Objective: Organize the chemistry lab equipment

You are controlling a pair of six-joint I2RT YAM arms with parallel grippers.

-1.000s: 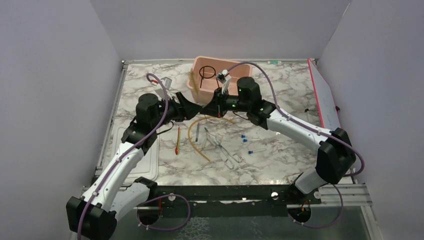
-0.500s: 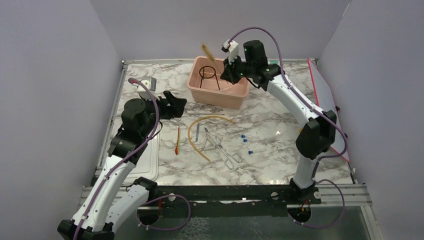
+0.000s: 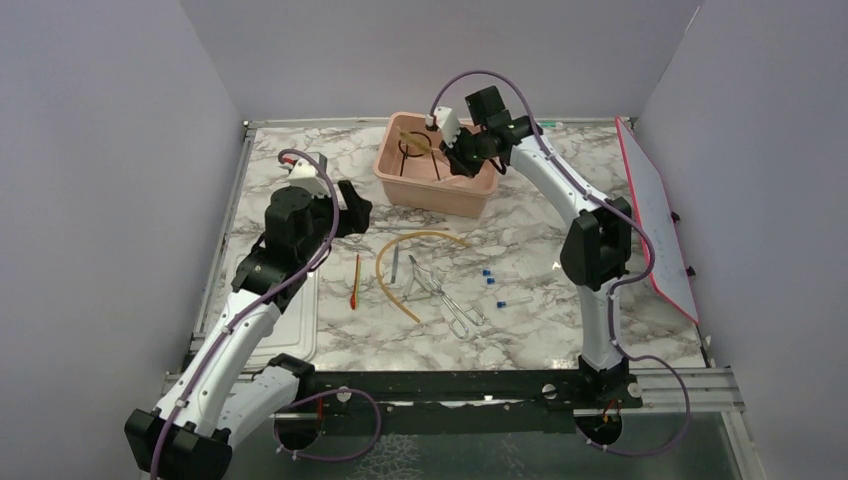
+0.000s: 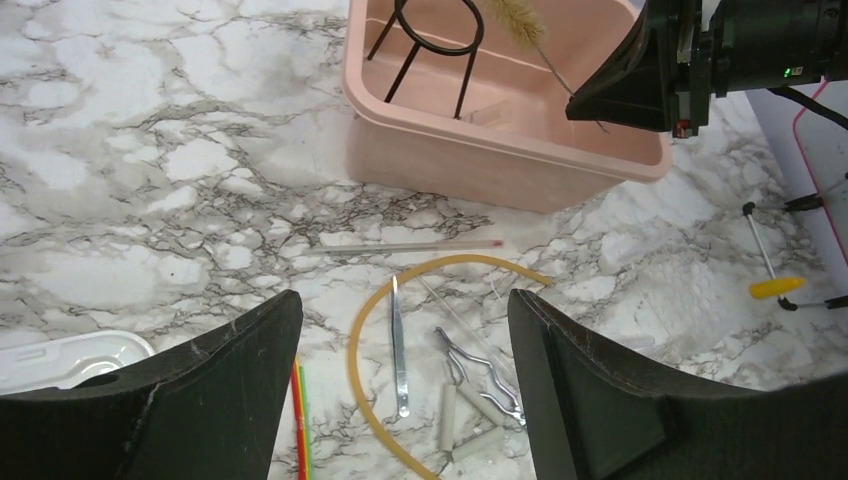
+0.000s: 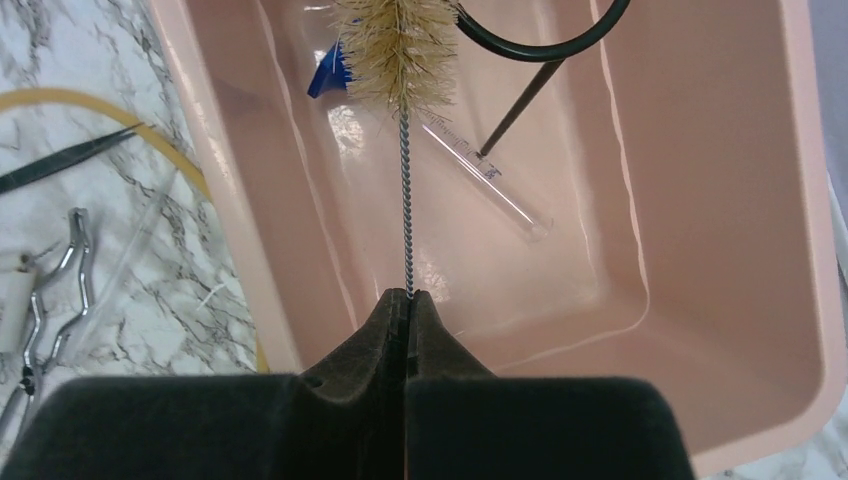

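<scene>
White lid (image 3: 285,310): nearest to the bases on my overhead feed, lying flat at the table's left edge.
Red-orange rod (image 3: 355,282): thin and straight, just right of the lid, running near to far.
Tan tube (image 3: 388,272): rubbery, bent into an open arc on the marble, with the rod just outside its left side.
Spatula (image 4: 398,350): a slim silver strip that I see lying inside the arc.
Tongs (image 4: 480,375): bright wire with bare tips, beside the spatula and crossing the arc's lower part.
Blue pieces (image 3: 487,272): tiny, scattered on the marble right of the tongs, apart from everything else.
Left gripper (image 4: 402,297): jaws spread wide and empty, hanging above the table – the tube and spatula show between its fingers.
Pink tub (image 3: 440,200): at the far middle of the table.
Ring stand (image 4: 435,30): black wire, upright on its legs in the tub's left half.
Glass tube (image 5: 490,180): clear, lying on the tub floor, with a small blue bit (image 5: 325,75) near the wall.
Right gripper (image 5: 408,296): farthest out, over the tub, fingers pinched tight on the brush's stem.
Brush (image 5: 400,75): twisted wire stem with a tan bristle head, pointing away from the fingers – its head reaches the stand's ring.
</scene>
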